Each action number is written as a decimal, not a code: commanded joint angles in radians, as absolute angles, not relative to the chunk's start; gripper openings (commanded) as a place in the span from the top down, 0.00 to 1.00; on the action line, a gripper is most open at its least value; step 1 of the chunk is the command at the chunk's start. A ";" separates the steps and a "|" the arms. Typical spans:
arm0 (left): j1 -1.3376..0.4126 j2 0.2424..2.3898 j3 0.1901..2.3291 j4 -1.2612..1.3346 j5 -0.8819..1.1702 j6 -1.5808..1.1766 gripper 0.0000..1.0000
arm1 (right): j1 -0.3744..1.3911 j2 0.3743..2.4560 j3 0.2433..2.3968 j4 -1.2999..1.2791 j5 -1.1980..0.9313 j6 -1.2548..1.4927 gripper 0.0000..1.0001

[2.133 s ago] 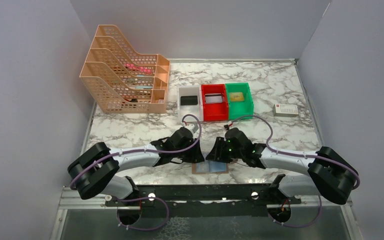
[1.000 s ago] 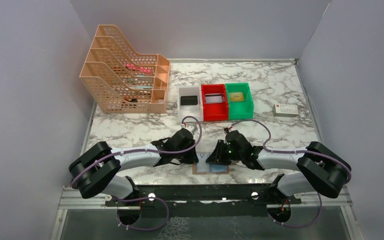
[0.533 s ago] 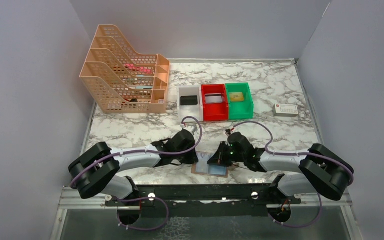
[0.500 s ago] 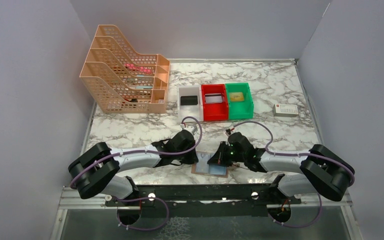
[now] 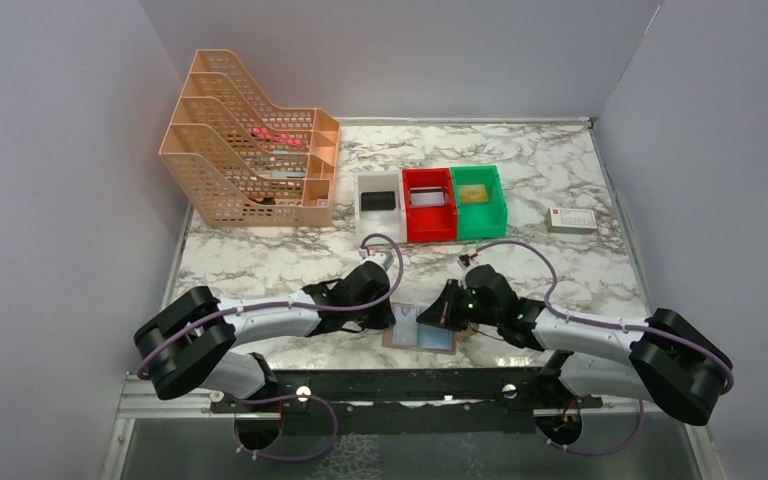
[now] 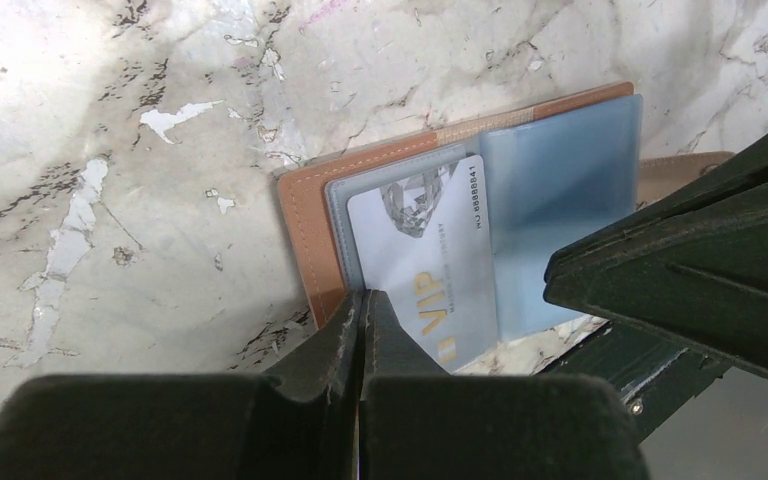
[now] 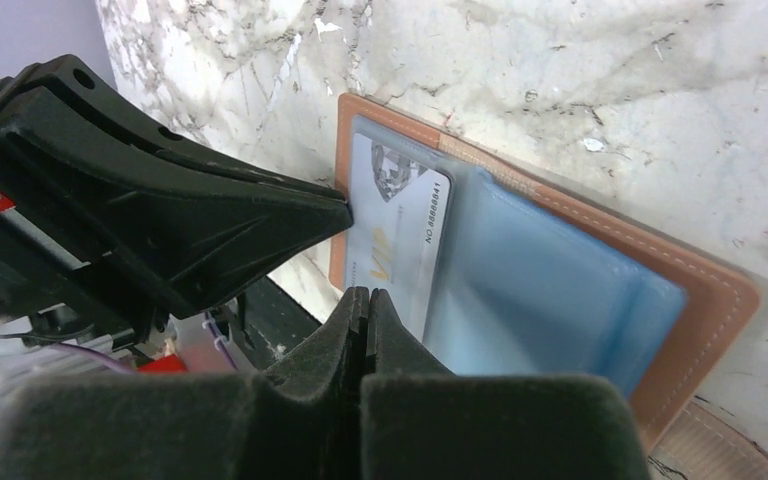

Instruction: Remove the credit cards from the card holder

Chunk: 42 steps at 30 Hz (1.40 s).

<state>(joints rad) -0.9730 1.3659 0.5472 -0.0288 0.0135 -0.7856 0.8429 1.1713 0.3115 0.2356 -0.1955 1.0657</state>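
Note:
The tan card holder (image 5: 438,341) lies spread open at the table's near edge, its pale blue panels (image 6: 560,190) facing up. A white credit card (image 6: 425,250) marked VIP sticks out of the left panel's pocket (image 7: 400,225) toward the middle fold. My left gripper (image 6: 363,295) is shut, its tips resting where the holder's left rim (image 6: 305,215) meets the card. My right gripper (image 7: 360,292) is shut too, with its tips at the card's near edge. Nothing shows between either pair of fingers. From above, both grippers (image 5: 392,318) (image 5: 428,318) meet over the holder.
A peach file rack (image 5: 250,165) stands at the back left. White (image 5: 377,200), red (image 5: 428,203) and green (image 5: 478,198) bins sit side by side mid-table, each with a flat item inside. A small white box (image 5: 571,220) lies at the right. A black rail (image 5: 400,385) runs below the table edge.
My right gripper has closed and stayed about in place over the holder while its elbow swung out to the right. More of the white card shows. The left arm has barely moved.

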 commanded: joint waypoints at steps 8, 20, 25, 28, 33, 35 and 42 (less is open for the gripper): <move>-0.979 1.314 0.549 -0.052 0.014 -0.735 1.00 | 0.838 1.219 0.330 0.210 -0.208 1.031 0.75; -0.978 1.326 0.574 -0.038 0.066 -0.729 0.93 | 0.837 1.428 0.396 0.301 -0.298 0.997 0.64; -0.979 1.333 0.564 -0.075 0.032 -0.755 0.91 | 0.838 1.458 0.388 0.375 -0.309 1.035 0.78; -0.978 1.293 0.553 -0.086 -0.004 -0.765 0.85 | 0.838 1.447 0.374 0.468 -0.353 1.046 0.79; -0.978 1.214 0.547 -0.140 -0.091 -0.778 0.70 | 0.837 1.464 0.382 0.556 -0.430 1.057 0.79; -0.978 1.191 0.540 -0.159 -0.115 -0.790 0.65 | 0.838 1.477 0.382 0.592 -0.449 1.069 0.79; -0.978 1.155 0.502 -0.178 -0.124 -0.813 0.54 | 0.838 1.438 0.431 0.378 -0.346 0.996 0.72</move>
